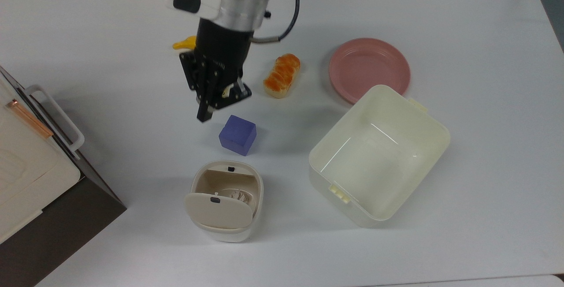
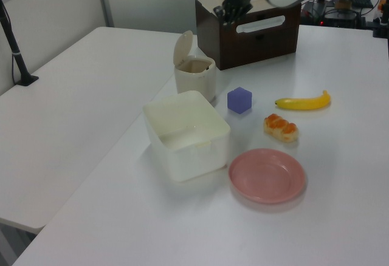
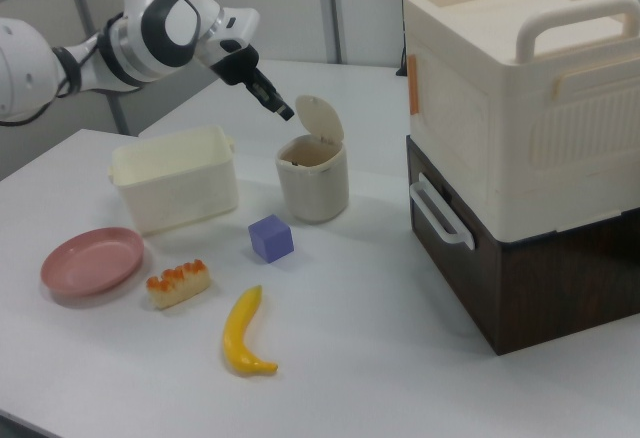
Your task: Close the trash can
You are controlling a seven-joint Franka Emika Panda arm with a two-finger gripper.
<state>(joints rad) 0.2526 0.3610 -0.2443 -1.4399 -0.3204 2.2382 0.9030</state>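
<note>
The trash can (image 1: 225, 229) is a small cream-beige bin standing near the front of the white table, below the purple cube in the top view. Its hinged lid (image 1: 219, 210) stands up open, so the inside and some crumpled paper show. It also stands in the left view (image 2: 196, 78) and the right view (image 3: 313, 186), lid (image 3: 318, 118) raised. My gripper (image 1: 205, 115) hangs tilted in the air above the table, shut, holding nothing. In the right view the gripper (image 3: 284, 112) sits just left of the raised lid, apart from it. The left view puts the gripper (image 2: 226, 16) above and behind the can.
A purple cube (image 1: 238, 135) lies between gripper and can. A large pale-yellow tub (image 1: 410, 115), a pink plate (image 1: 369, 64) and a bread piece (image 1: 282, 75) lie to the top view's right. The banana (image 1: 185, 43) is mostly under the arm. A stacked cream-and-brown box (image 1: 66, 207) stands at the top view's left.
</note>
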